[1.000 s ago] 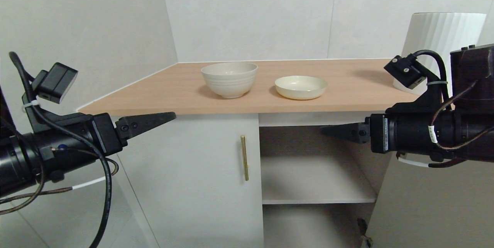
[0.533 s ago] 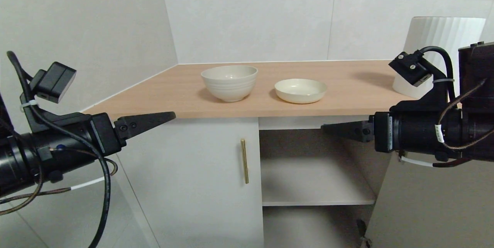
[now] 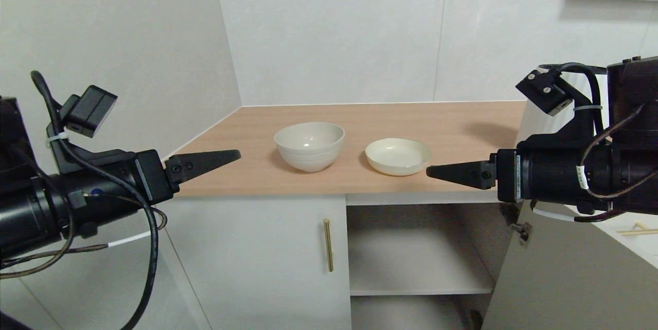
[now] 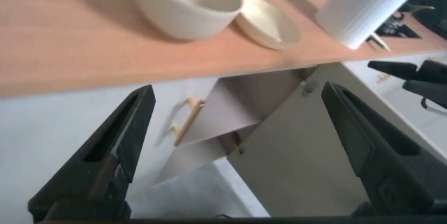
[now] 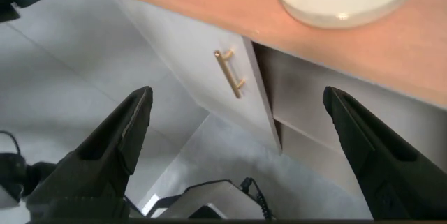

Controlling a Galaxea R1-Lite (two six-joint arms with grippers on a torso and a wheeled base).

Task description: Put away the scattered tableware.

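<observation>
- Left gripper (image 3: 218,158): held level, in front of the left front corner of the tabletop (image 3: 462,124), tip pointing toward the centre. The left wrist view shows its jaws spread wide with nothing between them.
- Right gripper (image 3: 441,171): held level at the tabletop's front edge, tip pointing toward the centre. It sits near the front right side of the shallow dish (image 3: 397,156) and clear of it. The right wrist view shows its jaws spread wide and empty.
- Bowl (image 3: 309,146): cream, deep, upright on the tabletop, left of centre and near the front edge.
- Shallow dish: cream, upright on the tabletop just beside the bowl on its right; the two are apart.
- Ribbed white container (image 4: 363,4): upright at the right end of the tabletop, well apart from the dish.
- Cabinet below the tabletop: the left door (image 3: 257,258) is closed and carries a vertical brass handle (image 3: 328,245). The right door (image 3: 555,278) is swung open, exposing a pale shelf (image 3: 416,273) inside.
</observation>
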